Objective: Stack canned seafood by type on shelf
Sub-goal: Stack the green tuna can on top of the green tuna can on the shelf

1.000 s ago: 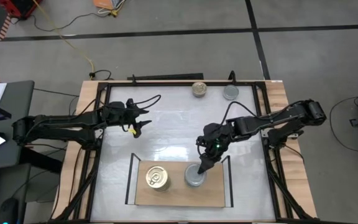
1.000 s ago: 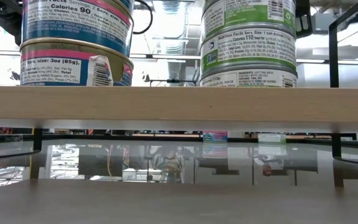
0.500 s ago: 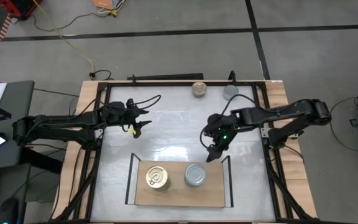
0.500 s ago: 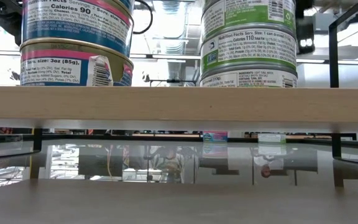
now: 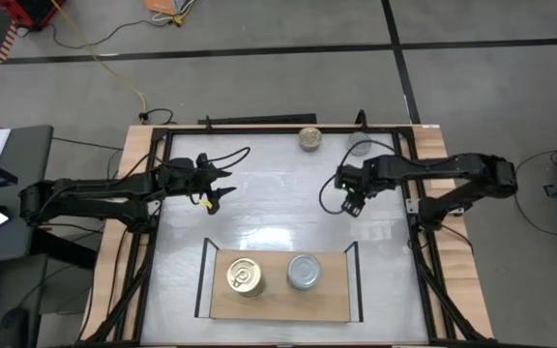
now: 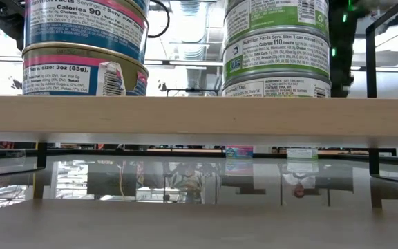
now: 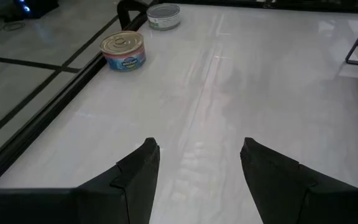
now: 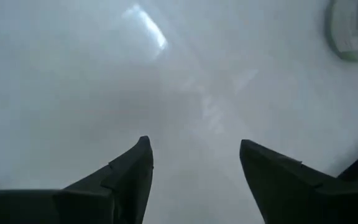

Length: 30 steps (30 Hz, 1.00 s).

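The shelf [image 5: 277, 302], a light wooden board with black uprights, stands near the table's near edge. On it are a stack of gold-lidded cans [image 5: 245, 277] and a stack of silver-lidded cans [image 5: 304, 272]; the low view shows both stacks [image 6: 85, 48] [image 6: 276, 45] resting on the board [image 6: 199, 121]. A loose gold-lidded can [image 5: 309, 138] and a silver-lidded can [image 5: 360, 147] stand at the far edge. My right gripper [image 5: 351, 201] hangs open over the bare table right of centre, pointing down, with nothing between its fingers [image 8: 194, 168]. My left gripper [image 5: 222, 186] waits open at the left.
A black frame [image 5: 153, 193] runs around the white tabletop. In the left wrist view the two loose cans [image 7: 123, 51] [image 7: 163, 16] stand by the far rail. The right wrist view shows the silver-lidded can [image 8: 350, 31] at its edge. White tabletop [image 5: 269, 208] lies between the grippers and the shelf.
My right gripper has drawn back from the silver-lidded stack on the shelf, going toward the table's far and right edges. It has tipped over until its fingers point down at the table. Its fingers have stayed open. The stacks have not moved.
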Each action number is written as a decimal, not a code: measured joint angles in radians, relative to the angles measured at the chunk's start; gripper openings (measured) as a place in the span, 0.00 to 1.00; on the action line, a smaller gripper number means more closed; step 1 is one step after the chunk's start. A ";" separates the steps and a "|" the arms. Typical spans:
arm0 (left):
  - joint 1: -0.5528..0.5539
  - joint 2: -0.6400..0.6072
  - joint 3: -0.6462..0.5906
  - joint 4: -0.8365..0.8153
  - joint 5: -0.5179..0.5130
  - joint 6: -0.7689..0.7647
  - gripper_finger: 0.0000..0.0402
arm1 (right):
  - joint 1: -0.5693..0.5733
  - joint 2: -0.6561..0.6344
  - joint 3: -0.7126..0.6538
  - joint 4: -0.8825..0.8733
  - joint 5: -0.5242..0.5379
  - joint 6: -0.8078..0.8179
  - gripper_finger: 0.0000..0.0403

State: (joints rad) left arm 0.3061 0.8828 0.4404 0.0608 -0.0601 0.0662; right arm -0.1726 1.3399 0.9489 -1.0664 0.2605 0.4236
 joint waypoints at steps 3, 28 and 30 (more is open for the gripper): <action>0.000 0.000 0.000 0.001 -0.012 -0.001 0.53 | -0.108 -0.020 -0.103 0.117 0.004 -0.069 0.68; 0.000 0.000 0.000 0.017 -0.011 -0.011 0.53 | -0.592 -0.043 -0.487 1.084 0.244 -0.186 0.68; 0.000 0.000 0.000 0.014 -0.006 -0.013 0.53 | -0.596 -0.002 -0.487 1.086 0.244 -0.180 0.68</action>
State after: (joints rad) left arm 0.3061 0.8826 0.4404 0.0748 -0.0662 0.0528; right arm -0.7689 1.3374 0.4622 0.0200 0.5041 0.2437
